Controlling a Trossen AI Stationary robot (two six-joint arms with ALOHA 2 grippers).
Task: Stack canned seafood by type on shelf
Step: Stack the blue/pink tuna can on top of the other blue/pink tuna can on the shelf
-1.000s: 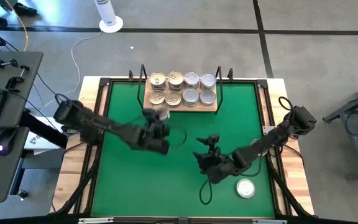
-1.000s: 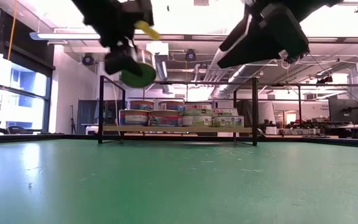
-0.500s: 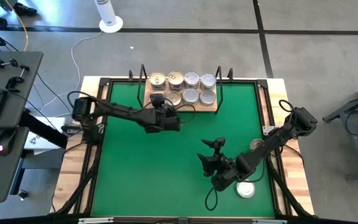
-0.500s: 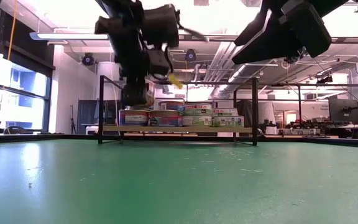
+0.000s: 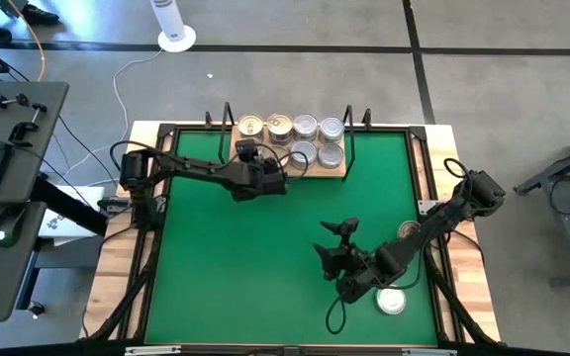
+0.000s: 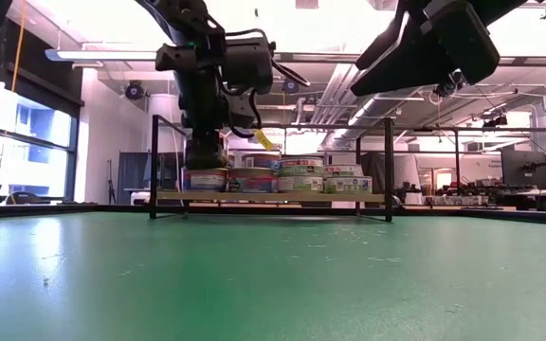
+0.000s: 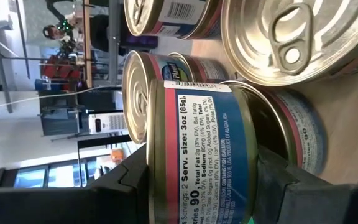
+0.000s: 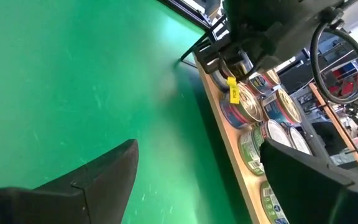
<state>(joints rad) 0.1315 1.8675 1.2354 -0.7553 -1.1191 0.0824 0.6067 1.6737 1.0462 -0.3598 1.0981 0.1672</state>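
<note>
The held tin (image 7: 199,152) is a flat round can with a blue and red paper label and a gold-toned metal rim; it sits clamped on its curved side between the dark fingers of the left gripper (image 5: 250,163), over the front-left corner of the shelf (image 5: 347,170). In the low view the tin hangs directly above a can already standing at the shelf's left end (image 6: 205,179); whether the two touch cannot be read from here, though they appear very close.

Risks from this position: release before the tin is level and centred may let it slide off the ribbed lid beneath, since metal on metal offers little grip; descent off-axis may knock the neighbouring cans (image 5: 305,153), which stand touching one another in tight rows; the black upright (image 6: 154,167) is just beside the gripper and could be struck on withdrawal.

The shelf is a light tan wooden board, smooth, with thin black metal posts; its cans show gold pull-tab lids to the left and silver-grey lids to the right. The green mat (image 5: 216,267) is matt and flat. One silver-lidded tin (image 5: 391,300) lies near the mat's front-right; the right gripper (image 5: 332,247) hovers beside it, fingers spread and empty.
</note>
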